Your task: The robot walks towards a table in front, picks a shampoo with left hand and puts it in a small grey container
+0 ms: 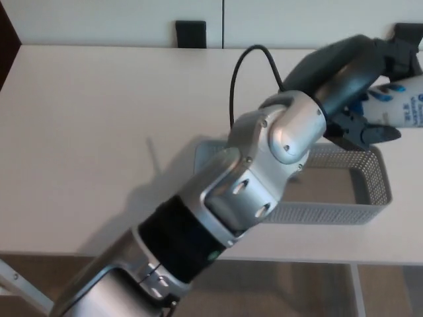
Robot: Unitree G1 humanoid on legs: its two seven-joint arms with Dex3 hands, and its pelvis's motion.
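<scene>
Shampoo bottle [404,102] is sitting in left hand [360,79], fingers wrapping tight round its body. It's lying sideways, hanging by the far-right corner of grey mesh basket [330,212], prob lining up for drop-in. Basket is resting on white table [99,132]; right hand not showing.

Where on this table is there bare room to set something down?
The left part of the pale table, between its left edge and the grey wire-mesh container, is bare. It is crowded at the right, where the left hand holds the white plastic shampoo bottle near the container.
</scene>
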